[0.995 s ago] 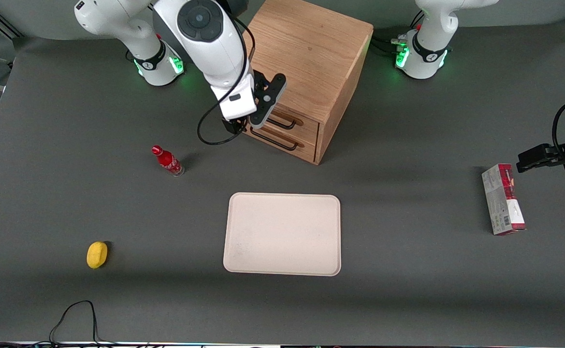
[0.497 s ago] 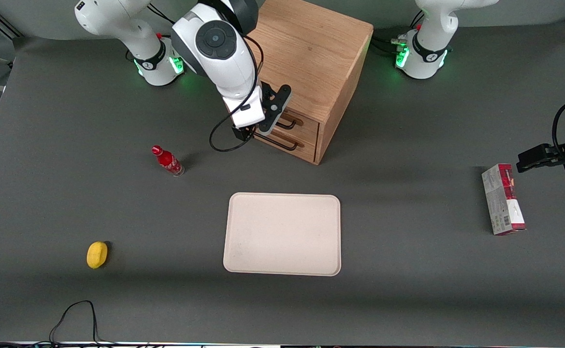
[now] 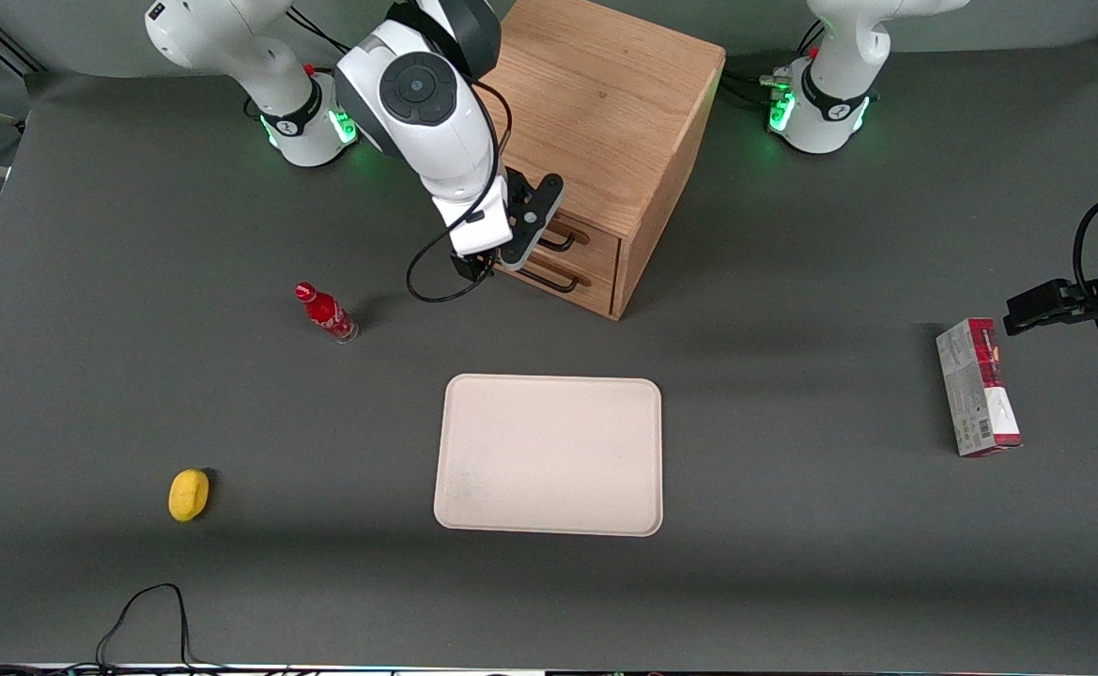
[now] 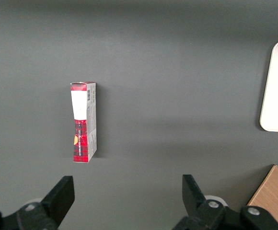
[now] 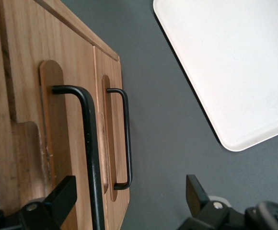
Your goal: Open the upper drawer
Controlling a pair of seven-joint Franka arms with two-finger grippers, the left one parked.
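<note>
The oak cabinet (image 3: 605, 103) stands at the back of the table with two drawers in its front. The upper drawer (image 3: 595, 242) (image 5: 76, 62) has a long black bar handle (image 3: 560, 243) (image 5: 90, 143) and looks pushed in, level with the bottom drawer. My right gripper (image 3: 495, 262) (image 5: 129, 191) is right in front of the drawer fronts, at the handles' end toward the working arm. It is open wide. In the right wrist view the upper handle runs between the two fingers, close to one finger (image 5: 62, 196) and untouched; the other finger (image 5: 196, 191) is over the grey table.
The bottom drawer's handle (image 3: 553, 280) (image 5: 127, 139) lies just under the upper one. Nearer the front camera lie a cream tray (image 3: 549, 455) (image 5: 235, 67), a red bottle (image 3: 326, 313) and a yellow object (image 3: 189, 494). A red-and-white box (image 3: 978, 387) (image 4: 84, 122) lies toward the parked arm's end.
My right arm has come down at the cabinet front. The gripper has moved down in front of the drawer handles. Nothing else moved.
</note>
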